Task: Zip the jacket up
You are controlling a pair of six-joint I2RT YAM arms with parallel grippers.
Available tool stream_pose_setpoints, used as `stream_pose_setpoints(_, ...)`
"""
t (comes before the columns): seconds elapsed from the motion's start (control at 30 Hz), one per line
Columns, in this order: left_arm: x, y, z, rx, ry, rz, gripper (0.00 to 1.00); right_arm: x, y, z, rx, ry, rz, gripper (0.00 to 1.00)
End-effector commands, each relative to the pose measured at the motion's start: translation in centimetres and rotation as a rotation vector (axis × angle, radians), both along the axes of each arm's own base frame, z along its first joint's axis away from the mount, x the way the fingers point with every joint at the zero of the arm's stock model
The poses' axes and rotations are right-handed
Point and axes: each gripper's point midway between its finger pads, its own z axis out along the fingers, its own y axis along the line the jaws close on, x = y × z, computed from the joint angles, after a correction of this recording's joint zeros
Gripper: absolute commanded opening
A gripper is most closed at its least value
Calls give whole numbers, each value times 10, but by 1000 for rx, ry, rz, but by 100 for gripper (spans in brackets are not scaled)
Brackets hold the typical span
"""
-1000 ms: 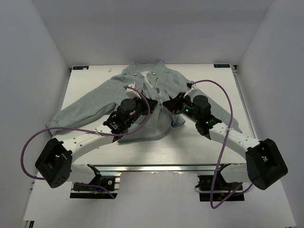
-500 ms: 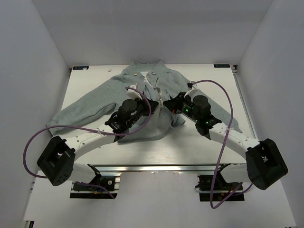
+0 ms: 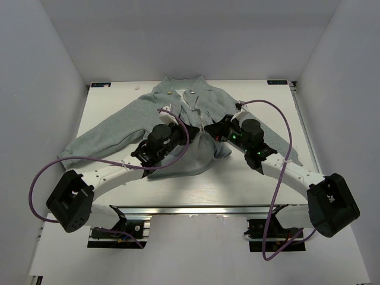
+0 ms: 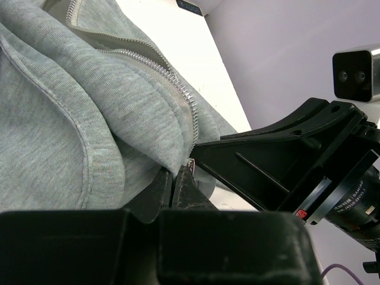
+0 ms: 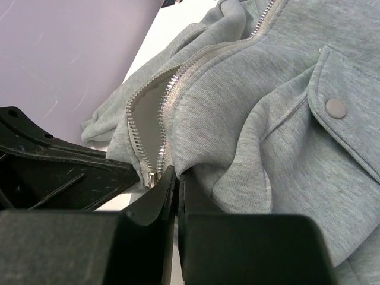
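Surface: white counter [image 3: 178,190] enclosed by plain white walls [image 3: 53,53].
Jacket [image 3: 205,101]: spread at far centre of the counter, sleeves out, lower front open.
Left end effector [image 4: 178,175]: pinched closed on the front edge at the foot of the zipper [image 4: 172,77].
Right end effector [image 5: 177,175]: pinched closed on the facing edge.
Technique: likely best to level both tooth rows, hold the hem taut and seat the ends before pulling.

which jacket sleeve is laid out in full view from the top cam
On the jacket, it is the sleeve on the robot's left, spread diagonally toward the near-left. The other sleeve is mostly hidden beneath the right arm.
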Motion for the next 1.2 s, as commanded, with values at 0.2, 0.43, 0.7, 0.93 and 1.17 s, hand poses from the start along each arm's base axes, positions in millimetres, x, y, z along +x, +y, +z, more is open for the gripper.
stream_pose_setpoints(0.2, -14, -3, -1, -5, 8, -65, 0, 2, 0, 43, 78, -75, -14, 0)
stream_pose_setpoints(0.43, -36, -15, -8, 31, 4, -213, 0, 7, 1, 47, 66, -77, -25, 0)
stream_pose_setpoints(0.7, -68, -17, -48, 115, 104, -368, 0, 18, -3, 59, 36, -100, -58, 0)
stream_pose_setpoints(0.93, -75, -3, -66, 160, 174, -332, 0, 16, -16, 56, 2, -95, -94, 0)
stream_pose_setpoints(1.17, -77, 11, -77, 160, 259, -247, 0, -6, -5, 11, -159, 14, 73, 0)
